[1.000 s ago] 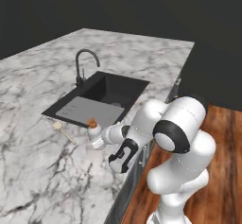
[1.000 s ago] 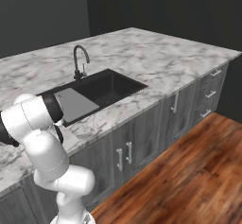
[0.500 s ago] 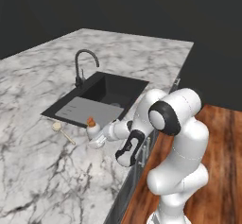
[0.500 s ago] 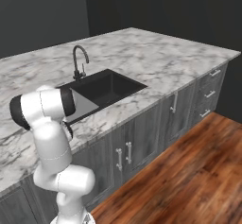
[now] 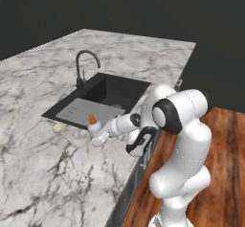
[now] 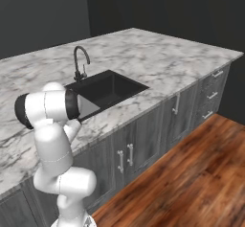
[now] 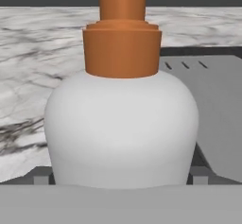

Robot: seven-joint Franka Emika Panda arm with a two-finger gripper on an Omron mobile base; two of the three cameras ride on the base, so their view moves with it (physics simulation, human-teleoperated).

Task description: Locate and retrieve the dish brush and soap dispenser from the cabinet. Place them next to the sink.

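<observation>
A glossy white arm of rounded segments with black joint bands and a white hand.

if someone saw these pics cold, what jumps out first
Probably the soap dispenser: its white body and orange pump top loom large in the hand view, standing upright on the marble counter by the near edge of the black sink. The gripper holds the bottle with its jaws closed on the sides. Next, the dish brush lies flat on the counter just left of the bottle in the left base view.
</observation>
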